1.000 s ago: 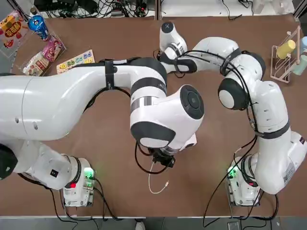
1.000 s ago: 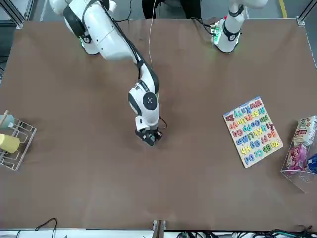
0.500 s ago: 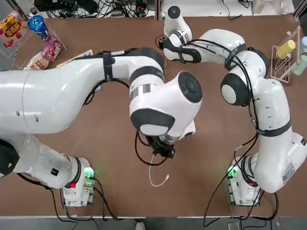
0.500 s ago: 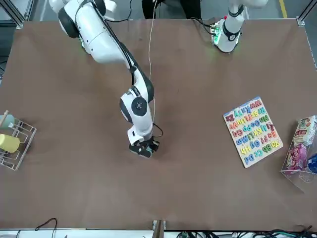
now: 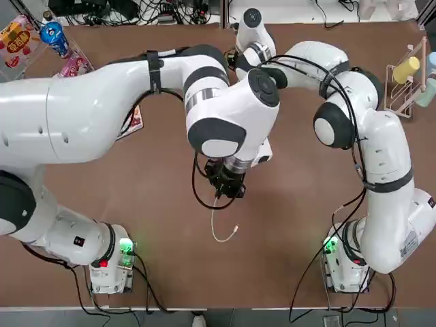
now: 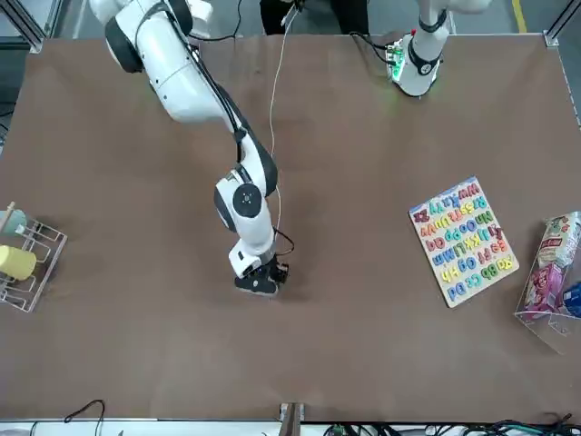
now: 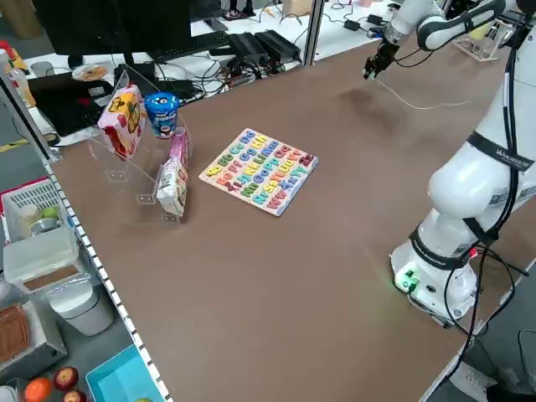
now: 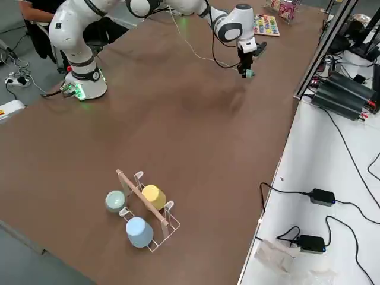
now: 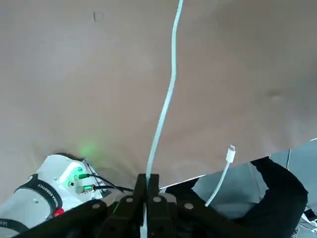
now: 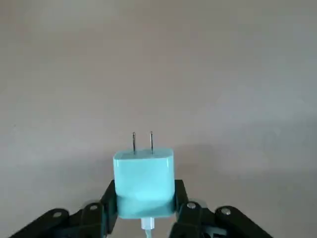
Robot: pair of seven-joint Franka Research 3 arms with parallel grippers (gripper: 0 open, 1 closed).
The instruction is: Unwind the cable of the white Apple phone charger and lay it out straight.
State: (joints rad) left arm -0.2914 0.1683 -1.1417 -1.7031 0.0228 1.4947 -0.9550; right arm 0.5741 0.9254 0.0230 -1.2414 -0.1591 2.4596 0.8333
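The white Apple phone charger (image 10: 143, 181), a pale bluish square block with two prongs, sits between the fingers of my right gripper (image 6: 260, 283), which is shut on it low over the far half of the table. From it the thin white cable (image 6: 275, 118) runs in a slack curve back toward the robot's side. My left gripper (image 5: 225, 185) is shut on the cable (image 9: 168, 94) partway along, raised above the table's middle. Below that grip the loose end (image 5: 214, 225) hangs in a curve to the connector tip (image 5: 235, 230). The top view hides the charger under the right arm.
An alphabet puzzle board (image 6: 461, 241) lies toward the robot's left side, with snack packs in a clear holder (image 7: 142, 126) beyond it. A wire rack with cups (image 8: 142, 208) stands at the robot's far right. Cords and power boxes lie past the table's far edge.
The right gripper has carried the charger farther from the robot's bases, drawing the cable longer. The left gripper has also moved away from its base, still shut on the cable.
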